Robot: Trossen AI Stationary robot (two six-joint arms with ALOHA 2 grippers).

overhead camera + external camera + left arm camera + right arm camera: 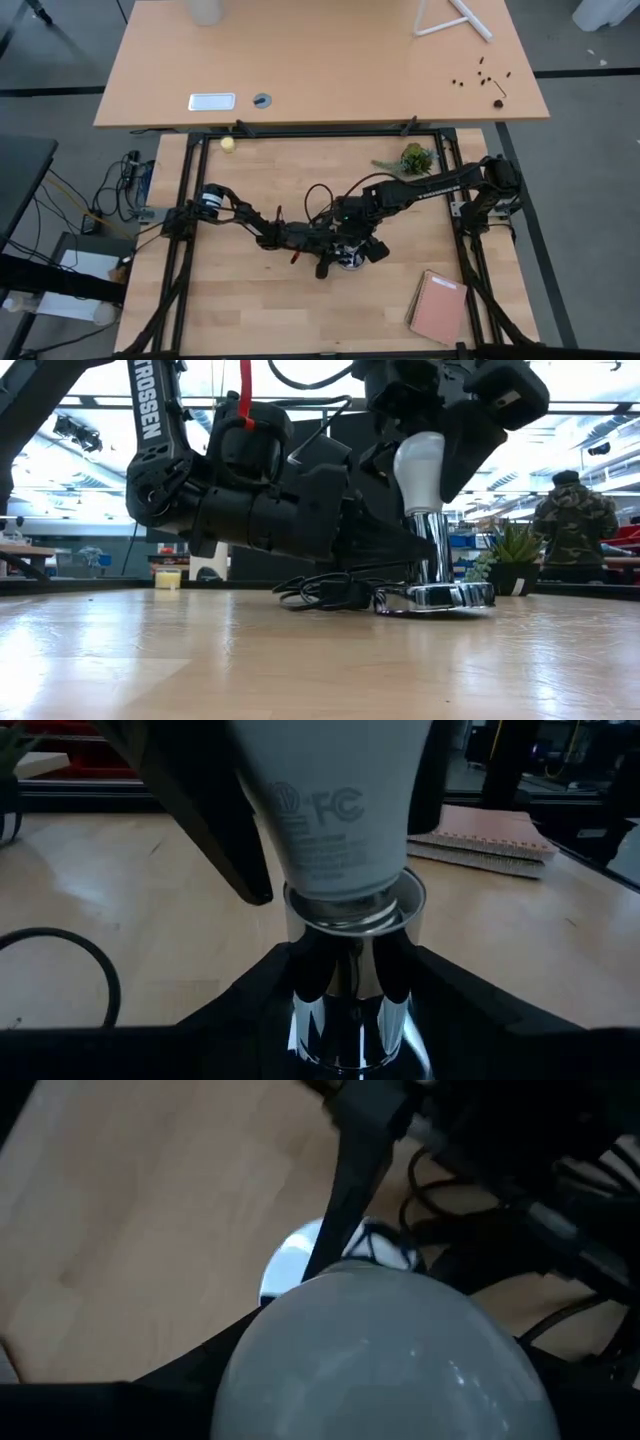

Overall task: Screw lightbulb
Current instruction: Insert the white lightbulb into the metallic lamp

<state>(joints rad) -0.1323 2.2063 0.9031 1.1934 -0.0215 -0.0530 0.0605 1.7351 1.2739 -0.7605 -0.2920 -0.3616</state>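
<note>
I see two dark arms of matte black jointed housings. The left arm (160, 450) carries white "TROSSEN" lettering on its link, a red cable (245, 395) at its wrist, and black cables looping along both arms.

light: bright ceiling glare, low view | glare: chrome socket (432, 575) | blur: lightbulb (385, 1355), right wrist view
</note>
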